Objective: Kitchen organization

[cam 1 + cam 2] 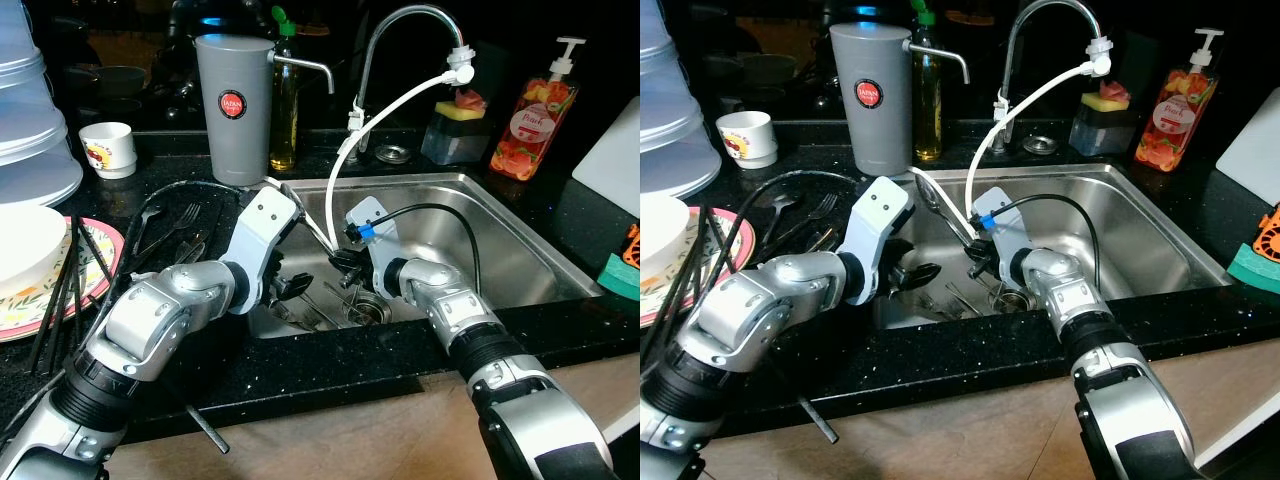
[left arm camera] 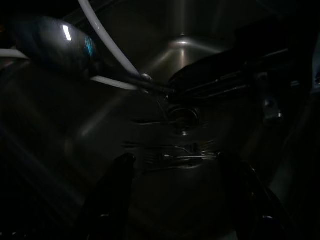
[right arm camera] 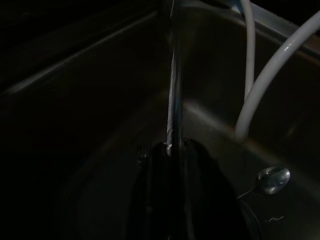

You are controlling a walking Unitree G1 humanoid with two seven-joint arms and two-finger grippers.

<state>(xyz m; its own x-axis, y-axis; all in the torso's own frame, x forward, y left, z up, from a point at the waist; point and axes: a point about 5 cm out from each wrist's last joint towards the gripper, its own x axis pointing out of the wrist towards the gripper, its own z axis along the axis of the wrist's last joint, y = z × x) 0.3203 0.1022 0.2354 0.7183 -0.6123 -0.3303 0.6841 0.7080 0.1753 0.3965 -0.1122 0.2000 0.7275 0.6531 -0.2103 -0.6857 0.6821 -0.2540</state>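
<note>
right end effector (image 1: pixel 982 256) clamped on spoon (image 1: pixel 940 207) | left end effector (image 1: pixel 915 275) apart, beside it, in sink (image 1: pixel 1140 215)

Long steel spoon (image 1: pixel 940 212) pinched at its handle in my right gripper (image 1: pixel 980 252), tilted, bowl up beyond it. Loose cutlery (image 1: pixel 945 297) lies in sink below my left gripper (image 1: pixel 912 274).

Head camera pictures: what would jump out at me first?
Two silver arms reach into the steel sink. The right end effector grips a long spoon that slants up over the basin; the left end effector hovers open above cutlery near the drain. A white hose droops from the tap.
</note>
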